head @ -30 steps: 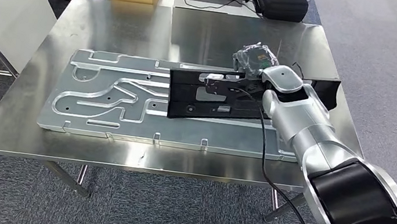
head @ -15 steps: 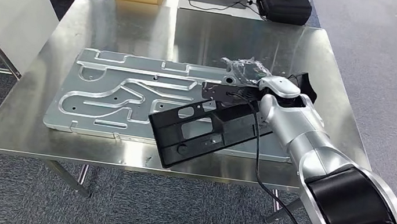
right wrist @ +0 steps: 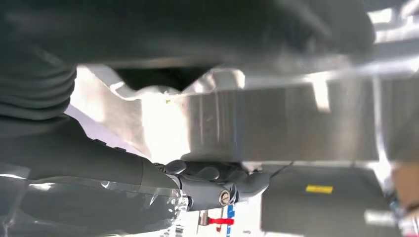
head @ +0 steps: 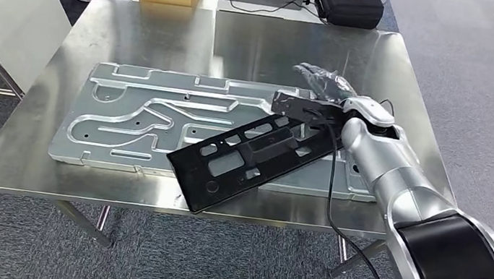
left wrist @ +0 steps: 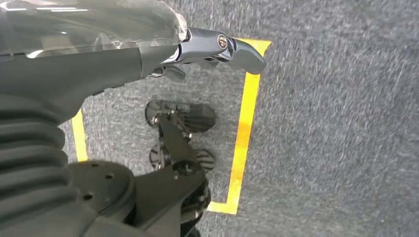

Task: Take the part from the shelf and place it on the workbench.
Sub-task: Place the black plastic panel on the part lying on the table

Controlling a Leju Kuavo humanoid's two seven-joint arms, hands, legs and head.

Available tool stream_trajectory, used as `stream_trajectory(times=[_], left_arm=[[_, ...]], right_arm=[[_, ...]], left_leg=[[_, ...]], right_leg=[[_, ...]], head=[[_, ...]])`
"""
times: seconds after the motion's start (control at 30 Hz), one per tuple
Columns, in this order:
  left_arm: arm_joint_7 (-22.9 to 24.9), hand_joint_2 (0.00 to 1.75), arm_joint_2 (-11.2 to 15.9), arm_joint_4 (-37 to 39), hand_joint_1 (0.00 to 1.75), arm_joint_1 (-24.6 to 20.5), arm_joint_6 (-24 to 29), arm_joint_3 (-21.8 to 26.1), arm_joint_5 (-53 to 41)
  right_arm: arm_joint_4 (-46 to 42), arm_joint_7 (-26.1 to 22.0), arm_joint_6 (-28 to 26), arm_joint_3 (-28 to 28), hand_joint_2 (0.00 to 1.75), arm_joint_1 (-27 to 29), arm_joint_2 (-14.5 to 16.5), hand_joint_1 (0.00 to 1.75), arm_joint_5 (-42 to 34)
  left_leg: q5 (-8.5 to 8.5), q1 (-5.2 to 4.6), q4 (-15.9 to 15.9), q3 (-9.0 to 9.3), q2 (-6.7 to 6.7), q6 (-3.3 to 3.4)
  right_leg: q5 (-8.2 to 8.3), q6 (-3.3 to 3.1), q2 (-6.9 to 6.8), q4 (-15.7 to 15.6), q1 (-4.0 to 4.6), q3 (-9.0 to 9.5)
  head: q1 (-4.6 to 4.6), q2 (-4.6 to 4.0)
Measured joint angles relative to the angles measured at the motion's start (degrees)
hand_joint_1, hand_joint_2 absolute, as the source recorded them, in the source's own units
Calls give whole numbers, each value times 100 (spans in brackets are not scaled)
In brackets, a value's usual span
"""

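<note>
Swung flatter and nearer the surface's (head: pixel 23 152) front edge, the black part (head: pixel 249 158) lies released, its far end under the open right hand (head: pixel 311 105).

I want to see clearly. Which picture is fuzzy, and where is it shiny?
Right wrist view: fuzzy, with white glare on the metal plate. Head view: sharp, soft reflections on the steel table. Left wrist view: sharp near the left hand, carpet slightly smeared.

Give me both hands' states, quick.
Right hand: open above one end of the black slotted part.
Left hand: holding nothing; open or closed cannot be told.
</note>
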Motion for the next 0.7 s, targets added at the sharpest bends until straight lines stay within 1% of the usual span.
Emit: stream_trajectory(times=[0.03,0.1,0.13,0.17,0.2,0.23,0.27,0.3,0.33,0.37,0.43,0.47,0.5,0.53,0.57,0.6,0.63,0.67,0.7], left_arm=[[-1,0,-1,0,0,1,5,0,5],[-1,0,-3,0,0,2,16,0,22],[-1,0,-5,0,0,3,20,0,29],[-1,0,-7,0,0,4,24,0,36],[-1,0,-8,0,0,6,29,0,40],[-1,0,-7,0,0,6,36,0,44],[-3,0,-6,0,0,5,47,0,50],[-5,0,-5,0,0,4,59,0,56],[-13,0,-4,0,0,4,71,0,66],[-25,0,-5,0,0,9,79,1,78],[-60,0,-6,0,0,32,84,2,104],[-81,0,-7,0,0,50,83,3,122],[-107,0,-7,0,0,67,81,4,139],[-144,0,-7,0,0,82,77,7,156],[-192,0,-7,0,0,96,64,9,178],[-247,0,-7,0,0,114,47,12,195],[-297,0,-7,0,0,139,29,14,211],[-335,0,-8,0,0,172,13,16,229],[-355,0,-10,0,0,208,4,17,240]], right_arm=[[-14,-2,-14,-53,0,-19,-9,0,-28],[-23,84,-8,-105,0,-57,-37,0,23],[-22,151,4,-110,0,-67,-54,0,68],[-21,222,15,-110,0,-72,-77,0,105],[-20,293,22,-111,0,-78,-99,0,139],[-20,384,22,-111,0,-93,-122,0,175],[-20,492,5,-111,0,-117,-145,0,208],[-20,604,-48,-116,0,-145,-172,0,233],[-21,698,-177,-131,0,-170,-208,0,230],[-26,741,-380,-159,0,-182,-243,0,189],[-70,606,-1018,-284,0,-165,-312,0,-40],[-128,406,-1403,-391,0,-134,-338,0,-246],[-227,94,-1834,-541,0,-73,-359,0,-549],[-398,-330,-2313,-747,0,34,-374,0,-953],[-674,-809,-2798,-998,0,225,-387,0,-1419],[-1041,-1236,-3242,-1262,0,503,-399,0,-1870],[-1501,-1530,-3590,-1523,0,835,-414,0,-2235],[-1956,-1666,-3804,-1739,0,1171,-429,0,-2471],[-2351,-1678,-3894,-1894,0,1464,-445,0,-2581]], left_leg=[[-132,3,208,-89,3,-24],[-492,14,936,-406,9,-62],[-617,16,1284,-564,9,-75],[-649,17,1483,-657,9,-83],[-565,18,1453,-644,9,-86],[-388,19,1188,-519,10,-80],[-184,20,788,-329,13,-68],[-40,11,397,-136,15,-49],[47,3,106,2,13,-22],[67,-5,-41,67,10,6],[65,-15,-85,70,2,75],[81,-8,-105,75,3,112],[98,-1,-127,83,6,150],[115,9,-150,91,8,182],[124,14,-163,97,7,207],[125,14,-167,99,-4,224],[123,13,-166,102,-24,234],[119,12,-162,105,-45,240],[115,9,-157,106,-64,239]], right_leg=[[13,-30,-4,-22,-17,9],[19,-60,-6,-24,-19,11],[18,-62,-6,-20,-17,11],[16,-62,-5,-13,-16,10],[13,-60,-4,-4,-17,10],[7,-55,-2,8,-18,11],[-2,-43,0,22,-20,11],[-11,-25,2,38,-10,4],[-14,0,3,50,-2,-7],[-11,27,2,56,7,-19],[8,88,-1,47,14,-32],[-5,120,-1,59,8,-36],[-61,149,-2,121,2,-60],[-175,175,-1,282,-4,-127],[-346,197,-1,570,-13,-245],[-538,212,-1,942,-17,-404],[-695,224,-1,1317,-24,-569],[-770,228,-1,1574,-30,-689],[-733,222,-1,1616,-33,-719]], head=[[-1,0],[-5,0],[-4,0],[-4,0],[-4,0],[-4,0],[-4,0],[-4,0],[-2,0],[1,0],[4,0],[4,0],[5,0],[5,0],[5,-1],[6,-1],[7,-1],[8,-1],[9,0]])
